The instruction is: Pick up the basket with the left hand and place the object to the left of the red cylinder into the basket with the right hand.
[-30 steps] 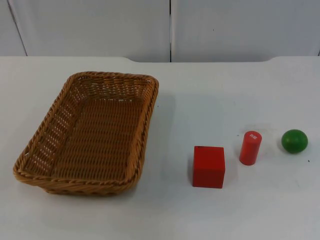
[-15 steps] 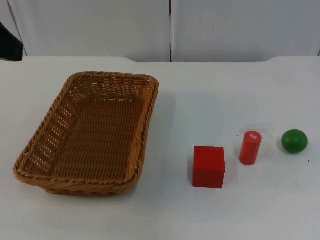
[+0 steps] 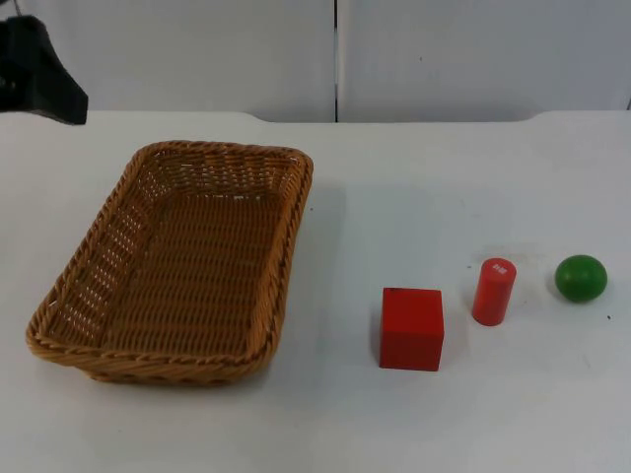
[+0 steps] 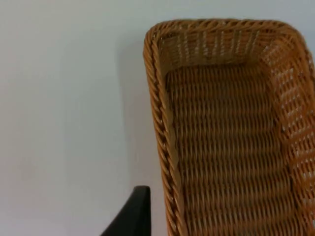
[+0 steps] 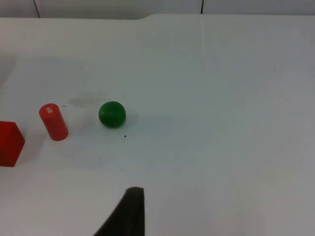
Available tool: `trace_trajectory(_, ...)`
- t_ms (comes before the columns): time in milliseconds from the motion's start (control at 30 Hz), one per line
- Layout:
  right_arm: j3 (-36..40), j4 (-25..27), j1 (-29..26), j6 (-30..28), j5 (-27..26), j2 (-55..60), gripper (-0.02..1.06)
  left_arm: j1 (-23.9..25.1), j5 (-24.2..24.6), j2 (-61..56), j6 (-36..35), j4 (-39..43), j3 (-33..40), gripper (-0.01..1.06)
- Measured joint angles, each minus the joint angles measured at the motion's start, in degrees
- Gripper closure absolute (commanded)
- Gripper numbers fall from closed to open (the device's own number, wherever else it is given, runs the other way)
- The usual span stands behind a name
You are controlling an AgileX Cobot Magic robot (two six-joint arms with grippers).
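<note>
The left hand [image 3: 39, 74], its grip state impossible to tell, hangs beyond the far left corner of the empty woven wicker basket [image 3: 177, 261], whose long axis runs away from it toward the tabletop's [image 3: 394, 177] near edge.

We see bright, even, diffuse light on the white counter [image 3: 414, 177]. The woven tan wicker basket [image 3: 177, 261] throws a soft shadow toward three o'clock; the red cube [image 3: 411, 328] shades faintly. No glare.

red cube [image 5: 10, 143], red cylinder [image 5: 53, 122], green ball [image 5: 112, 114], white table [image 5: 221, 98]
</note>
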Motion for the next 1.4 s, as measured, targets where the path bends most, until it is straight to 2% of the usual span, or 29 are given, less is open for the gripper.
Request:
trace_trajectory(367, 0.0, 0.0, 0.0, 0.0, 0.0, 0.0, -0.01, 0.0, 0.12, 10.69, 0.36, 0.0, -5.55, 0.0)
trace_trajectory(600, 0.0, 0.0, 0.0, 0.0, 0.0, 0.0, -0.01, 0.0, 4.05, 18.3, 0.72, 0.23, -11.59, 0.0)
trace_trajectory(1133, 0.0, 0.0, 0.0, 0.0, 0.0, 0.0, -0.01, 0.0, 7.89, 31.48, 0.72, 2.1, -22.38, 0.0)
trace_trajectory(1300, 0.0, 0.0, 0.0, 0.0, 0.0, 0.0, -0.01, 1.8, 11.81, 35.24, -0.61, 2.19, -26.82, 0.0)
trace_trajectory(1400, 0.12, 0.0, 0.0, 0.0, 0.0, 0.0, -0.01, 2.48, 12.27, 36.22, -0.73, 2.72, -27.89, 0.0)
